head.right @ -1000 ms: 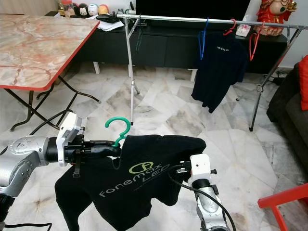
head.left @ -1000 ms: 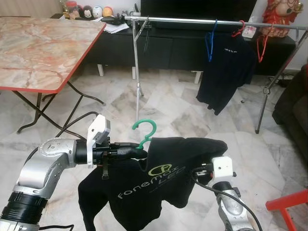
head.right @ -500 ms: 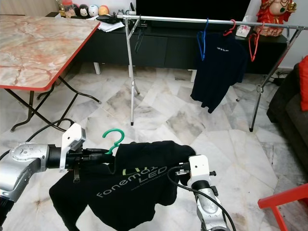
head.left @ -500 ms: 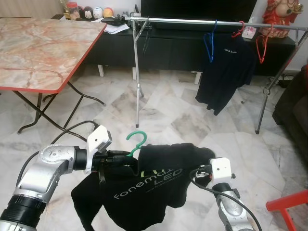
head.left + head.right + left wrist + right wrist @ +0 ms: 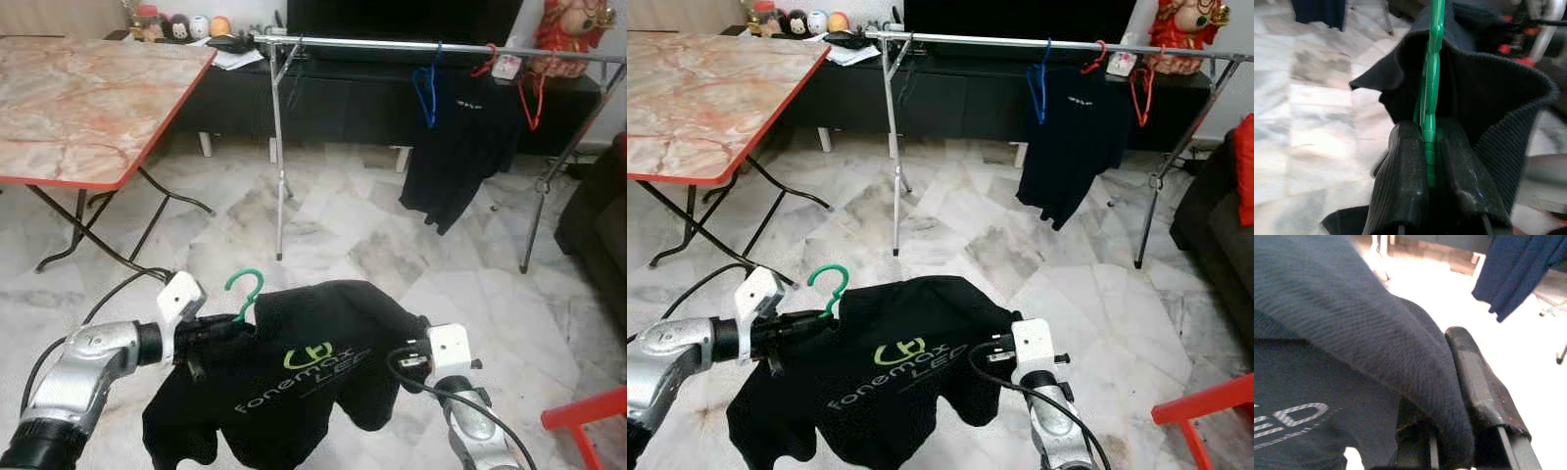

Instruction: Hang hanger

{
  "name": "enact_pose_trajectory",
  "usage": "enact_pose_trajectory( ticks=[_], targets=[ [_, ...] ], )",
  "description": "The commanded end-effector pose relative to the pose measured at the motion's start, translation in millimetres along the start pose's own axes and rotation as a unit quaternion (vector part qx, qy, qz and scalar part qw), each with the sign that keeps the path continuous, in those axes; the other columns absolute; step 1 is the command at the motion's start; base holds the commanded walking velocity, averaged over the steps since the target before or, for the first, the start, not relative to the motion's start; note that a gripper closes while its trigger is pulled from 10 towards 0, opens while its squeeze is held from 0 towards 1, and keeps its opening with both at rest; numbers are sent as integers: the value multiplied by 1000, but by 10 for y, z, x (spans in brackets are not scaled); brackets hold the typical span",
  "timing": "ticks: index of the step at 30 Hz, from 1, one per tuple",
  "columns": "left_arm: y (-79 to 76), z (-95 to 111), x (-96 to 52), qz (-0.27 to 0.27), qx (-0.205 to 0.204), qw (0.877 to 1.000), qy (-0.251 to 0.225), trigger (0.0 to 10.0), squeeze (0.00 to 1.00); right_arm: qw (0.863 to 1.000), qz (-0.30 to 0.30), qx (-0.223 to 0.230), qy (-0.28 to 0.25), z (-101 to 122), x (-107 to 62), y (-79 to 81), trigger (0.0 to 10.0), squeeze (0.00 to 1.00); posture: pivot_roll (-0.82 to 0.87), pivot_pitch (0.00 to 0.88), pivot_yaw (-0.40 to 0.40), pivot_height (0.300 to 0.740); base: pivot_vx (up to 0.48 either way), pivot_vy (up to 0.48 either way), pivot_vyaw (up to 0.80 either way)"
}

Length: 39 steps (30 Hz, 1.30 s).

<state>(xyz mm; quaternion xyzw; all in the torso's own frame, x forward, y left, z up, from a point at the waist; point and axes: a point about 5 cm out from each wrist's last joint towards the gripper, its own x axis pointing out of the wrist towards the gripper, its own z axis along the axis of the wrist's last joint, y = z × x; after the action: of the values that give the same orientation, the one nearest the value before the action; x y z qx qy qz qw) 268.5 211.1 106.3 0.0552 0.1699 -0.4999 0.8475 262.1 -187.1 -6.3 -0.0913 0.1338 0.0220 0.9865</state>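
We hold a green hanger (image 5: 244, 294) low in front of us, at about seven o'clock in the head view, our left tool (image 5: 1427, 166) clenched on its neck just under the hook. Through the left wrist camera both black fingers (image 5: 1400, 181) press flat against the green plastic stem, one on each side. A black T-shirt (image 5: 294, 377) with a green and grey logo is draped over the hanger, bunched and sagging toward the marble floor (image 5: 343, 225). Our right tool (image 5: 1449, 431) is over at five o'clock, closed on a fold of that shirt; the cloth runs between its fingers (image 5: 1479, 391) in the right wrist camera.

Room to move now. Straight ahead at twelve o'clock a silver clothes rail (image 5: 392, 43) spans the scene. Its left upright (image 5: 277, 147) drops to the floor, and a slanted leg (image 5: 563, 147) stands at two o'clock. On the rail hang a blue hanger (image 5: 425, 83), a dark shirt (image 5: 460, 147) and two red hangers (image 5: 532, 93), all toward the right half. The stretch of rail between the left upright and the blue hanger is bare but for a dark hanger near the upright. A red-edged marble desk (image 5: 88, 93) juts in at ten o'clock, its corner near the rail's left end. A red chair edge (image 5: 588, 416) sits at four o'clock, a dark sofa (image 5: 598, 235) at three.
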Motion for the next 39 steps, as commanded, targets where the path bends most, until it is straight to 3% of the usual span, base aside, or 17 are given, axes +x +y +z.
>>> enact_pose_trajectory(
  ticks=[1, 7, 13, 18, 21, 23, 24, 28, 32, 34, 39],
  targets=[
    [12, 88, -136, -7, 7, 1000, -7, 10000, 0, 999, -37, -1, 15, -17, 7, -150, 0, 0, 11, 8, -67, 740, 0, 0, 0],
    [-21, 88, -299, -30, -4, 1000, -4, 10000, 0, 996, -77, 9, 37, -72, -15, -280, 0, 0, 14, 9, -66, 740, 0, 0, 0],
    [98, 143, -440, 24, -13, 999, -40, 10000, 0, 991, -113, 5, 76, -169, -60, -401, 0, 0, 15, 14, -76, 740, 0, 0, 0],
    [87, 193, -489, 35, -26, 996, -77, 10000, 0, 988, -124, 8, 92, -217, -86, -427, 0, 0, 14, 19, -81, 740, 0, 0, 0],
    [36, 135, -507, 23, -28, 998, -50, 10000, 0, 987, -132, 3, 89, -202, -85, -480, 0, 0, 13, 20, -81, 740, 0, 0, 0],
    [79, -13, -462, 54, -11, 998, 13, 10000, 0, 988, -133, -12, 82, -172, -76, -517, 0, 0, 18, 22, -83, 740, 0, 0, 0],
    [101, -35, -450, 66, -6, 998, 20, 10000, 0, 988, -131, -15, 81, -166, -72, -514, 0, 0, 15, 22, -83, 740, 0, 0, 0],
    [324, 26, -333, 185, 6, 982, -24, 10000, 0, 992, -107, -5, 73, -141, -37, -393, 0, 0, 12, 22, -85, 740, 0, 0, 0],
    [353, 77, -256, 214, 12, 976, -44, 10000, 0, 994, -93, 3, 63, -121, -26, -325, 0, 0, 12, 22, -85, 740, 0, 0, 0],
    [383, 151, -119, 250, 10, 965, -81, 10000, 0, 997, -56, 20, 45, -92, -11, -196, 0, 0, 14, 24, -84, 740, 0, 0, 0],
    [383, 210, -29, 259, 1, 959, -117, 10000, 0, 998, -35, 28, 35, -69, -2, -119, 0, 0, 9, 24, -86, 740, 0, 0, 0]
  ],
)
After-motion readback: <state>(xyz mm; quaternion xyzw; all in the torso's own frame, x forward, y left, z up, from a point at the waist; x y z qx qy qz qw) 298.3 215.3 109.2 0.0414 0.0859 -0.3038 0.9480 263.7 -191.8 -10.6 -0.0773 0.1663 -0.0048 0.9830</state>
